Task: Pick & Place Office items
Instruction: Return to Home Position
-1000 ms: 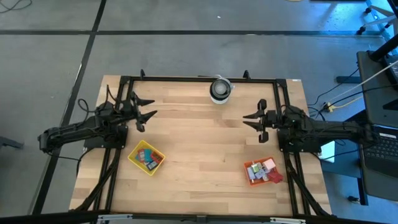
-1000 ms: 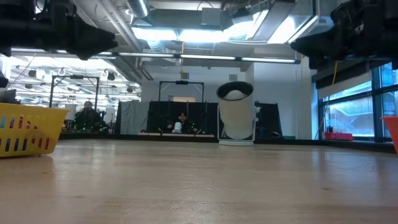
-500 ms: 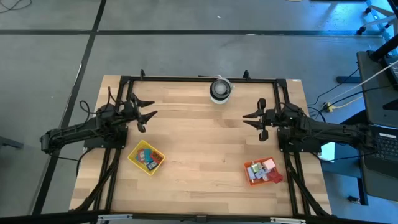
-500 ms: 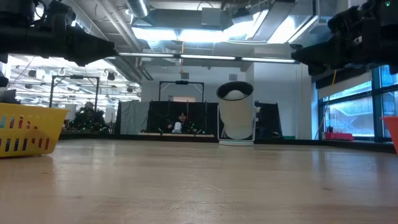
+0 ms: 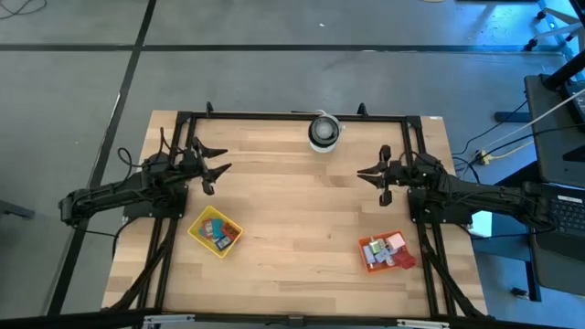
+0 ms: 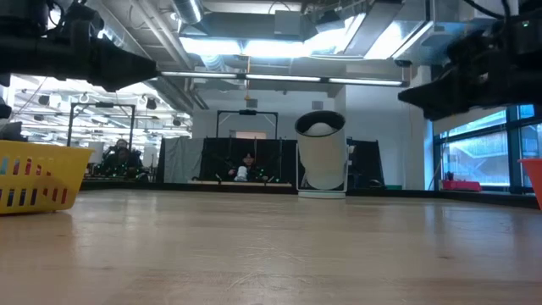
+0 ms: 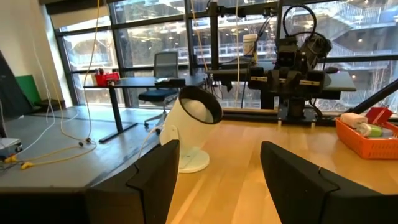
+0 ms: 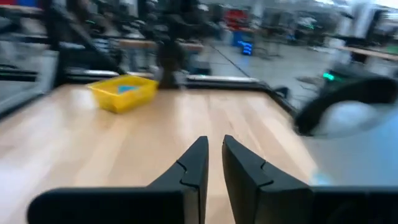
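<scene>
The office items are small blocky pieces lying in two trays. Blue, pink and teal ones (image 5: 218,231) fill the yellow tray (image 5: 199,228) at the near left. Red, pink and green ones (image 5: 385,249) lie in the orange tray (image 5: 368,260) at the near right. My left gripper (image 5: 218,169) hovers open above the table's left side, beyond the yellow tray, and in its wrist view (image 7: 219,162) it holds nothing. My right gripper (image 5: 364,174) hovers above the right side, beyond the orange tray; its wrist view (image 8: 214,144) shows the fingers shut to a narrow slit, with nothing between them.
A white tilted cylinder with an open, dark top (image 5: 324,132) stands at the middle of the far edge, also seen in the low view (image 6: 321,152). A black frame (image 5: 274,116) runs along the table's far, left and right sides. Bare wood (image 5: 297,206) lies between the trays.
My right gripper has come down a little while staying over the same part of the table; its wrist view is blurred by the motion. My left arm dropped slightly early on, then held still. The trays, the pieces and the cylinder have not moved.
</scene>
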You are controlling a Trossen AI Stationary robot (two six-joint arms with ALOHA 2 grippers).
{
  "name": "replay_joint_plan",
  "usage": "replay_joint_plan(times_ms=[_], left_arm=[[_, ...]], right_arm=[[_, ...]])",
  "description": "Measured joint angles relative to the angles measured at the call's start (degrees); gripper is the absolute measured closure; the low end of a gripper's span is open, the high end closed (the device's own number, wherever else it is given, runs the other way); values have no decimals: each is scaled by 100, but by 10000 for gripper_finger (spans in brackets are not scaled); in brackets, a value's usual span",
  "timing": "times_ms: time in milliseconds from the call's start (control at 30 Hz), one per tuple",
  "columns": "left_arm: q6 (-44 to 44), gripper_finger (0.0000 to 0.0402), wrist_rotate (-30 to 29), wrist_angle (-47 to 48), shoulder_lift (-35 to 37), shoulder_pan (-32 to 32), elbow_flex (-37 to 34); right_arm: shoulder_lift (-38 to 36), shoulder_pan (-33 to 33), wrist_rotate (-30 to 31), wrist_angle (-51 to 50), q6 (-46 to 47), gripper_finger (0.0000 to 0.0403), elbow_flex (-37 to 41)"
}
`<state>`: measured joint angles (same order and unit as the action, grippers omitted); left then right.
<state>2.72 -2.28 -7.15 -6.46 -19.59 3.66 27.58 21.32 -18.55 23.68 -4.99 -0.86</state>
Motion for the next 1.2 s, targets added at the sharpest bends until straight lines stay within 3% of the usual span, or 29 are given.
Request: replay_joint_plan(times_ms=[233,333,600,967,1200], left_arm=[[-37,180,-479,8,0,0,0],[-44,180,-560,-29,0,0,0],[-353,180,-411,-76,0,0,0],[-496,180,-369,14,0,0,0],[-498,180,-562,12,0,0,0]], right_arm=[[2,3,1700,23,266,355,0],[2,3,2083,132,266,355,-2],[2,0,1471,162,491,355,-2],[2,-3,1471,158,1271,355,-4],[2,-4,2232,160,1671,355,-7]])
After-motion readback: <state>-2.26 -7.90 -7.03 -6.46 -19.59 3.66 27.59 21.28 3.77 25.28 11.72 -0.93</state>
